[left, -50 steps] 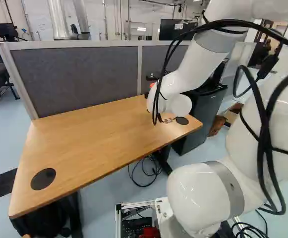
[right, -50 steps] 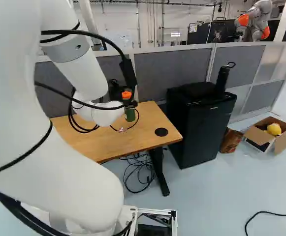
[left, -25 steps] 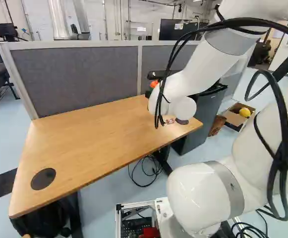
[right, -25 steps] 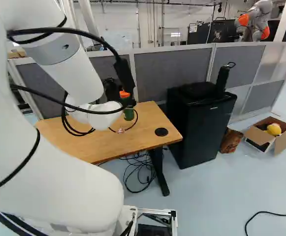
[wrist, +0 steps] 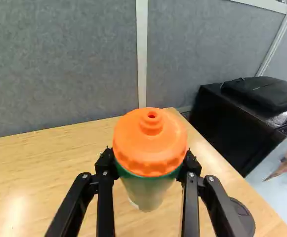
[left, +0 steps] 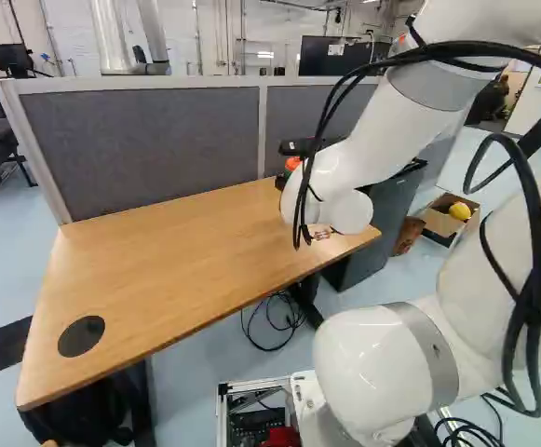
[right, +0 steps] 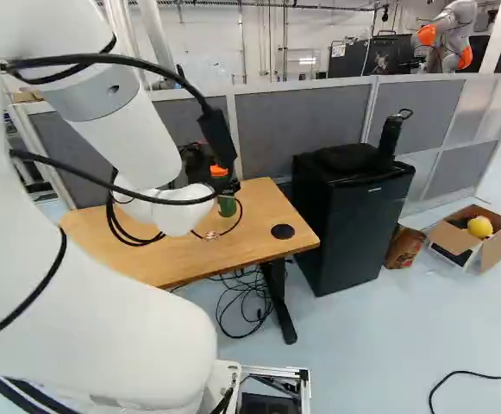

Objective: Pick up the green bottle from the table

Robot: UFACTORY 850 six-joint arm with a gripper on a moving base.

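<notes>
In the right base view my black gripper (right: 200, 162) is partly hidden behind the white wrist, over the table's (right: 254, 205) far side. The green bottle (right: 227, 206) shows beside it, its orange lid uppermost. Seen from the wrist, the gripper (wrist: 149, 164) is shut on the green bottle (wrist: 146, 191), one finger on each side just below the wide orange lid. The bottle is roughly upright. Whether its base touches the wooden table (wrist: 54, 163) I cannot tell.
Grey partition panels (left: 149, 140) stand behind the table. Right of it is a black cabinet (right: 351, 224) with a black bag on top. An open cardboard box (right: 494, 246) lies farther right. Cables (right: 248, 302) hang under the table. Another robot (right: 444, 39) stands far back.
The base has not moved. My forearm has shifted left in the right base view, and the wrist slightly right in the left base view. The bottle has moved slightly with the gripper.
</notes>
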